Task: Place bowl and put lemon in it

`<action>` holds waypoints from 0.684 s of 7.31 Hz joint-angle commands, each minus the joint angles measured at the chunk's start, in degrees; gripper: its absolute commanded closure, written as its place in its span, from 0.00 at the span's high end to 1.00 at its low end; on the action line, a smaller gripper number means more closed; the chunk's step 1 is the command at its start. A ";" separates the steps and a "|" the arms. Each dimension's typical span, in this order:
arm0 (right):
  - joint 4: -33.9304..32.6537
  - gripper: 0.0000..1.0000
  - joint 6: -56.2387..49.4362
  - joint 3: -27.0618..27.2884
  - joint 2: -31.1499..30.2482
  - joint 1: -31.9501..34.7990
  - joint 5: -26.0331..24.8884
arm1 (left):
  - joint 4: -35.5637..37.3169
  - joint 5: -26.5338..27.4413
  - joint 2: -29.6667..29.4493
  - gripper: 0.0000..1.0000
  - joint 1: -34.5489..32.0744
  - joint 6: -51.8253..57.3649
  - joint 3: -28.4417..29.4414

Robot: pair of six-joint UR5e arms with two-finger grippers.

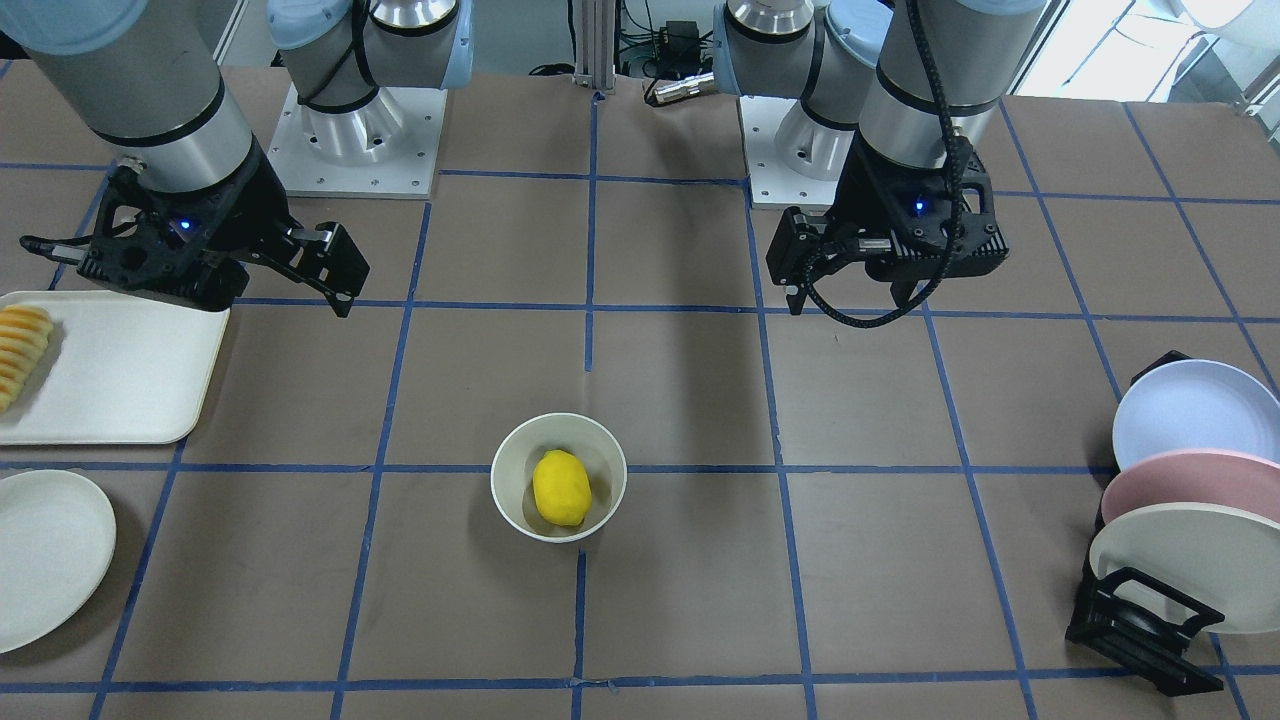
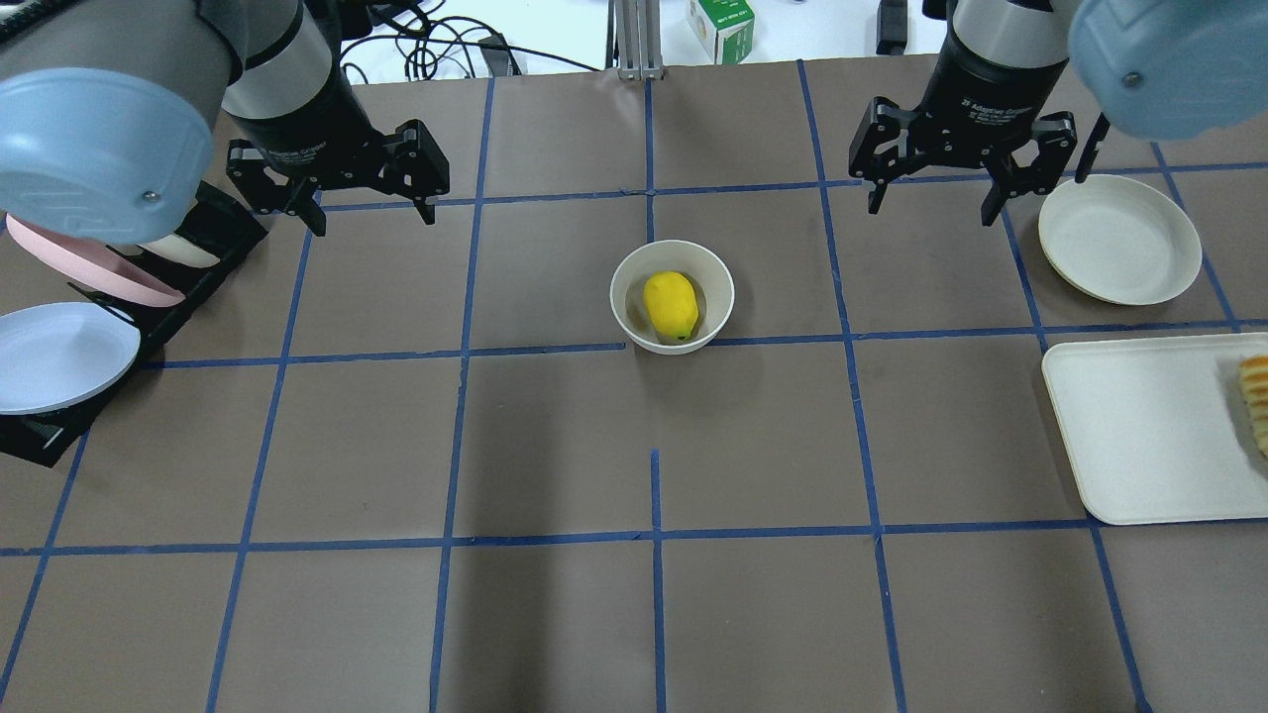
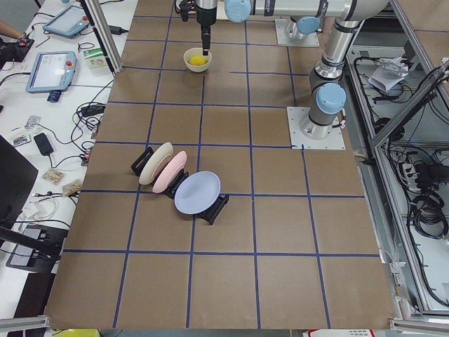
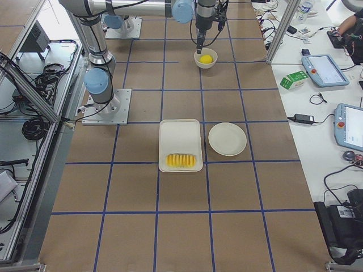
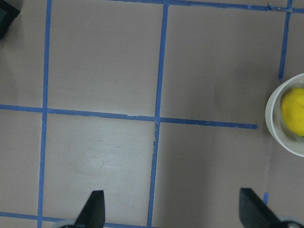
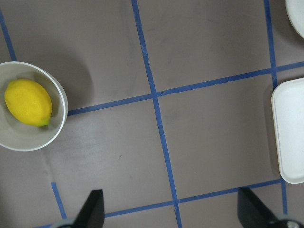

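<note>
the lemon (image 2: 671,306) lies on its side inside the bowl (image 2: 717,282), with room to spare around it. the bowl stands upright near the middle of the table (image 2: 555,446), and in the overhead view its edge just touches a line of blue tape (image 2: 396,353). the left gripper (image 2: 374,223) hangs over bare table well off to one side of the bowl, its fingers spread wide with nothing between them. the right gripper (image 2: 931,214) hangs well off to the other side, its fingers also wide apart and empty. just beyond the right gripper a flat plate (image 2: 1119,238) lies on the table. beside that plate is a tray (image 2: 1139,436) with a single ridged piece of bread at its outer end. at the table's left end a black rack (image 1: 1140,630) holds three plates on edge: a blue plate (image 1: 1195,410), a pink plate (image 1: 1180,485) and a cream plate (image 1: 1190,565).
</note>
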 commanded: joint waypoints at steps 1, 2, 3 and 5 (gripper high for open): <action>1.01 1.00 -3.00 0.15 -2.11 -2.18 0.29 | 0.20 -0.05 0.10 1.00 -0.03 -0.15 0.07; 1.62 1.00 -3.00 0.07 -2.30 -2.54 0.37 | 0.11 0.21 0.28 1.00 -0.03 0.02 0.07; 1.80 1.00 -3.00 0.15 -2.30 -2.54 0.37 | 0.11 -0.05 0.11 1.00 -0.03 0.02 0.07; 1.71 1.00 -3.00 0.15 -2.47 -2.54 0.28 | 0.20 -0.05 -0.07 1.00 0.05 0.02 0.07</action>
